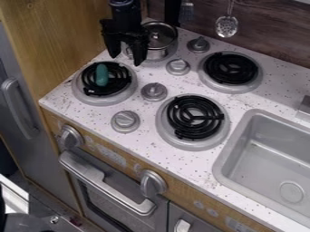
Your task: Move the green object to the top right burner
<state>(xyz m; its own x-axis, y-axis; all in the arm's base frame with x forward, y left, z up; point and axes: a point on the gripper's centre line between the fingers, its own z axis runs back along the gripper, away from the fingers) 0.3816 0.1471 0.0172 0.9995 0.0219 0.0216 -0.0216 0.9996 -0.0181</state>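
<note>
My gripper [126,56] hangs at the upper left of the camera view, its two fingers spread apart with nothing between them. Beyond and slightly right of the green object [102,74], it is held above the stove, in front of the pot. The green object, small and rounded, lies on the black coil of the left burner [121,94]. At the top right, the burner [230,68] has a bare black coil in a silver ring.
A lidded metal pot [162,41] stands behind the gripper. Silver knobs [153,91] sit between the burners. Another burner [195,118] is at the front, left of the sink [245,136]. Utensils hang on the back wall.
</note>
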